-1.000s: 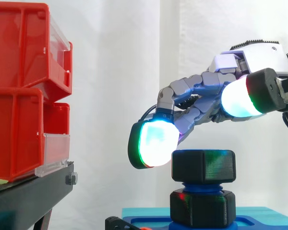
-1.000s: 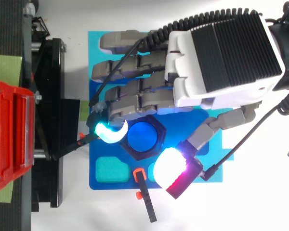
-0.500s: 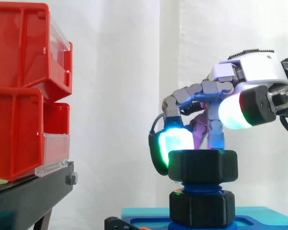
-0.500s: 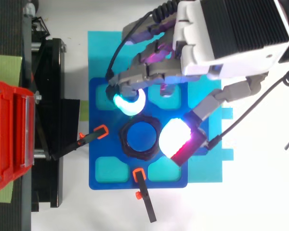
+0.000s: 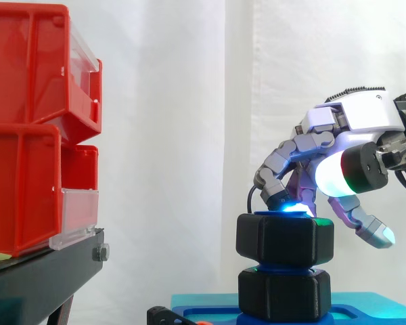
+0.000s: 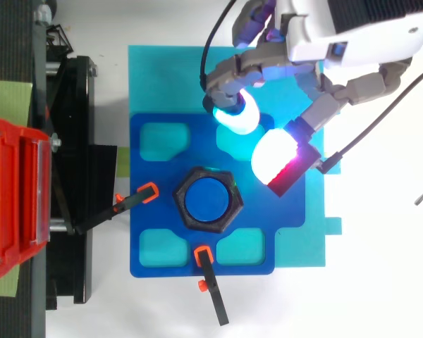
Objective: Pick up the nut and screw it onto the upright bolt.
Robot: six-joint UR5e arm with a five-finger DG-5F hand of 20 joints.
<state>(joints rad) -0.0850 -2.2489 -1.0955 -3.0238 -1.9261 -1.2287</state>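
A black hexagonal nut (image 5: pixel 284 240) sits threaded on the upright blue bolt (image 6: pixel 208 201), resting close on a second black hexagonal piece (image 5: pixel 283 294) below it. From above, the nut (image 6: pixel 180 201) rings the bolt's blue top. My hand (image 5: pixel 355 122) hovers behind and to the right of the nut, its fingers curled with nothing between them. From above, the hand (image 6: pixel 352 32) is at the plate's far right corner. Its cyan fingertip (image 6: pixel 238 116) and white-red thumb pad (image 6: pixel 278 158) are apart from the nut.
The bolt stands on a dark blue plate (image 6: pixel 155 183) lying on a cyan mat (image 6: pixel 162 70). Two black clamps with orange tips (image 6: pixel 137 201) (image 6: pixel 208 282) press on the plate. Red bins (image 5: pixel 27 135) stack on a black stand (image 5: pixel 40 277) at the left.
My hand swept round the nut, let it go and drew back to the far right. The nut turned and now sits lower on the bolt, against the lower black piece.
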